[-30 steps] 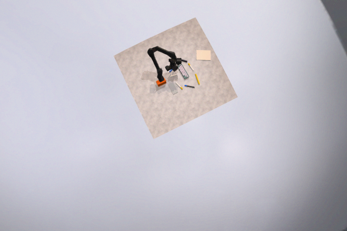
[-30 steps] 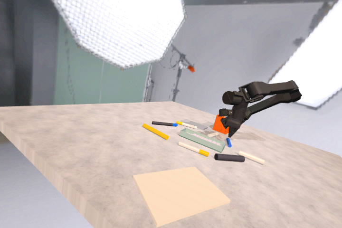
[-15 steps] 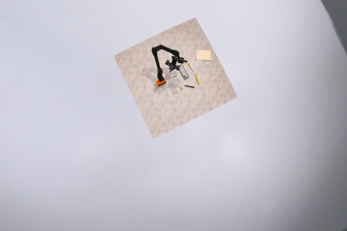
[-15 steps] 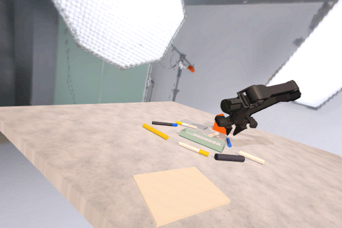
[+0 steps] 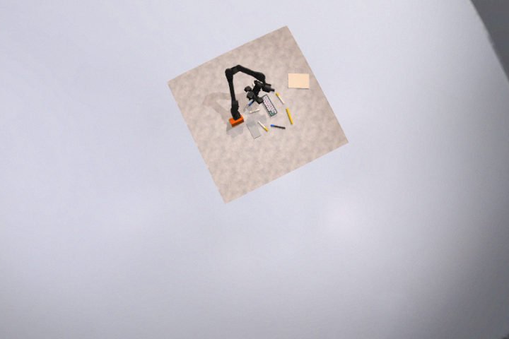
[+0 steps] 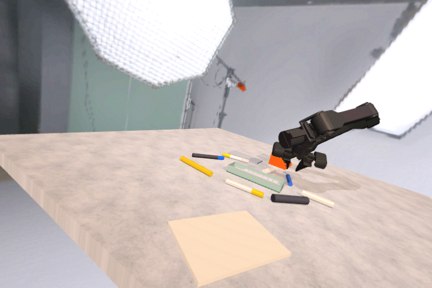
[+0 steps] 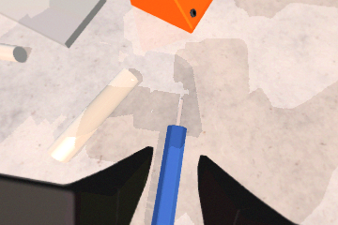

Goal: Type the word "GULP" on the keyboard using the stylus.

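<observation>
The blue stylus [image 5: 250, 103] [image 6: 288, 180] [image 7: 172, 183] lies on the desk beside one end of the keyboard. Its thin pale tip points up the wrist view, towards the orange base. My gripper [image 6: 291, 168] [image 7: 176, 157] is partly open and empty above the stylus. In the wrist view its fingers stand on either side of the blue body, with gaps on both sides. The keyboard [image 5: 269, 105] [image 6: 257, 180], a green tray with pale keys, is outside the wrist view, and its letters are too small to read in the top and exterior views.
A cream rod [image 5: 254, 110] [image 7: 97, 114] lies near the stylus. A thick black rod [image 6: 289, 198], another cream rod [image 6: 317, 198], a yellow rod [image 5: 289, 116] [image 6: 196, 165] and several two-coloured pens surround the keyboard. The orange base [image 7: 174, 11] and a grey plate [image 7: 45, 19] are close. A beige board [image 6: 228, 246] lies farther off.
</observation>
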`<state>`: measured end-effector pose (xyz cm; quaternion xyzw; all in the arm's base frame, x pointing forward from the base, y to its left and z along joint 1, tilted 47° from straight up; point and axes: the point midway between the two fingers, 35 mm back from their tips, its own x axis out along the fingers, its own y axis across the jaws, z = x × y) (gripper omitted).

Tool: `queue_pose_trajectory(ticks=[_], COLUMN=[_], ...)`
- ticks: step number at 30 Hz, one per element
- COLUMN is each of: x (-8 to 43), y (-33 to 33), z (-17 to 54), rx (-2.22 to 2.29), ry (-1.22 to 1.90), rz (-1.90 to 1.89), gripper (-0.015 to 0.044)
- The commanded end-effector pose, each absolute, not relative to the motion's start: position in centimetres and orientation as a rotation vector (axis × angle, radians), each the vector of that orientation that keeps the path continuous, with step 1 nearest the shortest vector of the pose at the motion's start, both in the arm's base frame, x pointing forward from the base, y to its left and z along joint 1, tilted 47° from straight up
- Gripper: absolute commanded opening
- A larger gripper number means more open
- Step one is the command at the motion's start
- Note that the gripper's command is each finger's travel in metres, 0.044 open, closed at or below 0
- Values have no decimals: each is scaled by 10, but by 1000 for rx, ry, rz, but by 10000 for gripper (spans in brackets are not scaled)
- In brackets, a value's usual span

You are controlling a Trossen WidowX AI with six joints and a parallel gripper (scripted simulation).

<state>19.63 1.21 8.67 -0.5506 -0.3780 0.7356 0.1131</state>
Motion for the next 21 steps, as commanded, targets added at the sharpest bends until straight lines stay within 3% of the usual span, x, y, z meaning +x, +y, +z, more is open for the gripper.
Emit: queue_pose_trajectory(ticks=[1, 21], x=[197, 199], y=[14, 25], z=[85, 74], rx=[-1614, -1614], ry=[-1100, -1100], rz=[2166, 2165], gripper=[150, 150])
